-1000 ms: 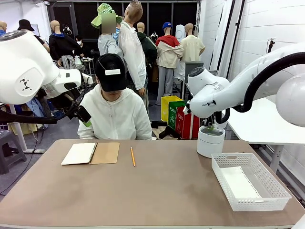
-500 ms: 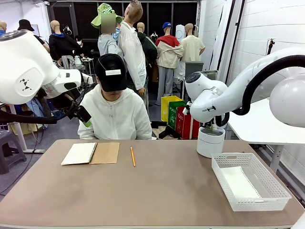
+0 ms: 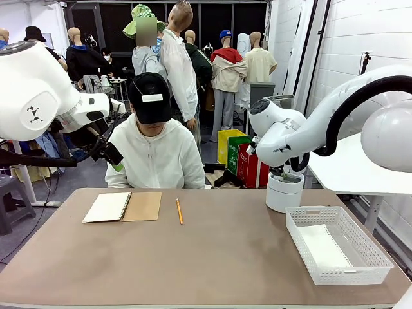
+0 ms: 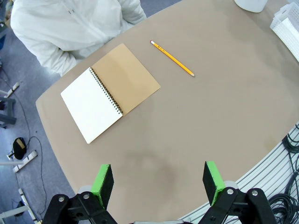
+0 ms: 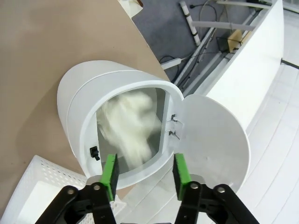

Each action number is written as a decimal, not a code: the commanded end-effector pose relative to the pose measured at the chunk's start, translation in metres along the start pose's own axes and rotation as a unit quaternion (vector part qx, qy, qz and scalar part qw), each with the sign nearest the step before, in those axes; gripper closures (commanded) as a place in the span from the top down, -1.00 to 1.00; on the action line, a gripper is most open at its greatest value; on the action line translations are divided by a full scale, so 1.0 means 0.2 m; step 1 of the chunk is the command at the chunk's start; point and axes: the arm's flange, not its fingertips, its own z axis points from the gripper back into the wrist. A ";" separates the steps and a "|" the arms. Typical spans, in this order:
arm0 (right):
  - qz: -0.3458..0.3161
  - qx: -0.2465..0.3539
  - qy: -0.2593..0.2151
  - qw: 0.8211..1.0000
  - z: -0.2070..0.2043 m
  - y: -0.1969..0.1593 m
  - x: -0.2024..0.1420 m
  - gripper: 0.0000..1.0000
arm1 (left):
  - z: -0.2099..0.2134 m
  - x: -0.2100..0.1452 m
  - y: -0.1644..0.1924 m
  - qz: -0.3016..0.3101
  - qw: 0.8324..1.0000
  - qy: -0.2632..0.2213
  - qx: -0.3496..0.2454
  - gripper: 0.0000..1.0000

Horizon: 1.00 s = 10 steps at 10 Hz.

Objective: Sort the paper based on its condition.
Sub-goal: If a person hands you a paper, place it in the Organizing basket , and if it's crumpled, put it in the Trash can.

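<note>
My right pincer (image 5: 144, 171) hung spread over the small white bin (image 5: 84, 112), pinching nothing; the crumpled paper (image 5: 131, 126) blurred inside its mouth, probably dropping; if it snagged on the swing lid (image 5: 212, 140), I judged it might spill onto the table (image 5: 42, 51).

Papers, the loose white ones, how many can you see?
2. A flat sheet lies in the white basket; a blurry crumpled paper is inside the white bin. More could hide deeper in it.
</note>
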 end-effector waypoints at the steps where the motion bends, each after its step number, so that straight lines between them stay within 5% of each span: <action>1: -0.016 -0.012 -0.004 1.000 -0.01 -0.01 0.02 1.00 | 0.00 0.00 0.01 -0.001 1.000 -0.001 -0.001 1.00; 10: -0.011 -0.001 -0.009 1.000 0.06 -0.02 0.00 1.00 | 0.00 0.00 0.01 -0.001 1.000 -0.001 -0.001 1.00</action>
